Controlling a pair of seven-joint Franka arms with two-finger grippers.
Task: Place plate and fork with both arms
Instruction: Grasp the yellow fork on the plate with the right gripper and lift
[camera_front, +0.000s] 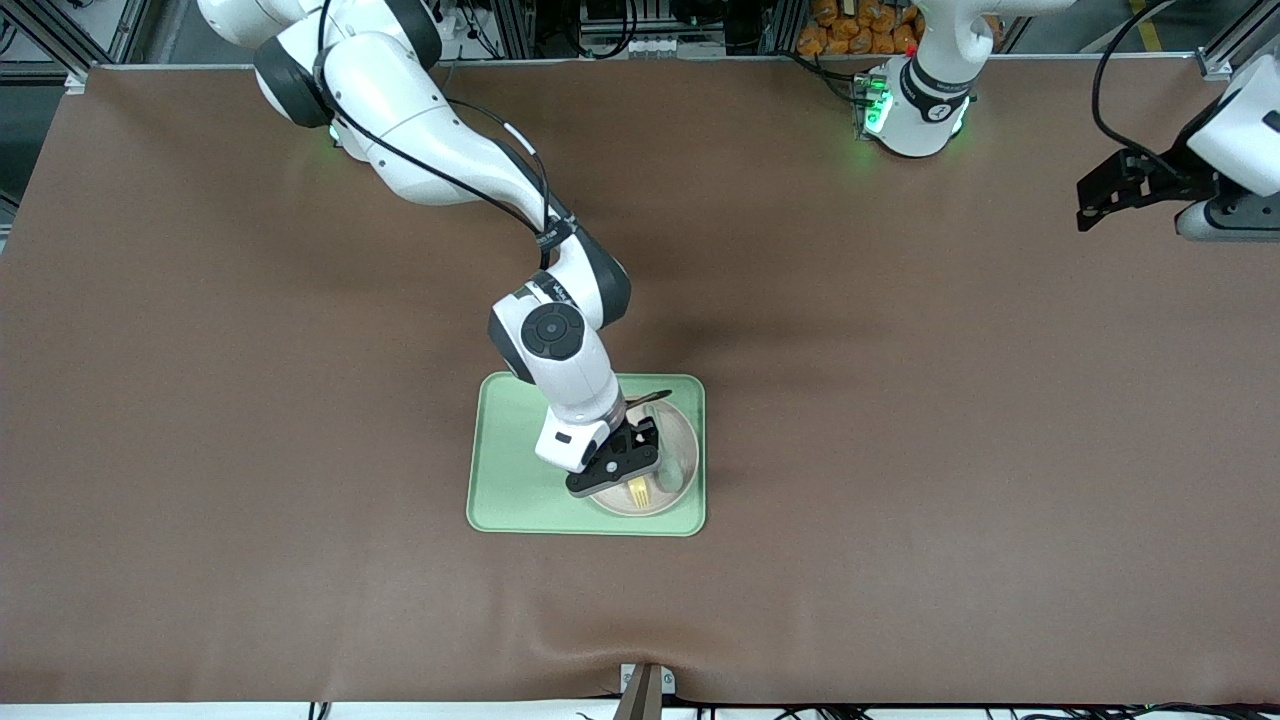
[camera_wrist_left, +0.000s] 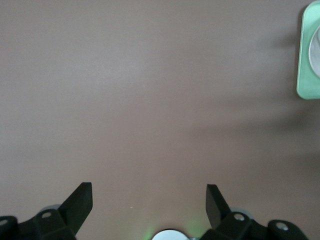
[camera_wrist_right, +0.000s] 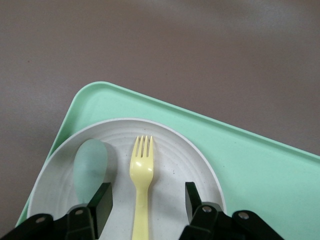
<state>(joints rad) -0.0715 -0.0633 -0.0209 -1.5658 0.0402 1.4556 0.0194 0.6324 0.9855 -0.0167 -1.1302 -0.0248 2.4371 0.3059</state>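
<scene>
A: Where is the right gripper (camera_front: 628, 470) sitting?

B: It is hanging low over the plate (camera_front: 683, 440), lower centre of the front frame. In the right wrist frame its jaws are standing spread, with the fork (camera_wrist_right: 142, 186) lying between them; I cannot tell whether they are touching it.

A: And the task items?

B: The fork is lying on the plate, tines pointing toward the front camera, just beside the spoon (camera_wrist_right: 90, 165). The plate is resting on the green tray (camera_front: 510, 470), at the tray's end toward the left arm. The tray is lying on the brown tabletop (camera_front: 900, 400).

A: Left gripper (camera_wrist_left: 149, 201)?

B: It is moving at the upper right edge of the front frame, over bare tabletop, well apart from the tray. Its 2 jaws are standing spread, gripping nothing.
</scene>
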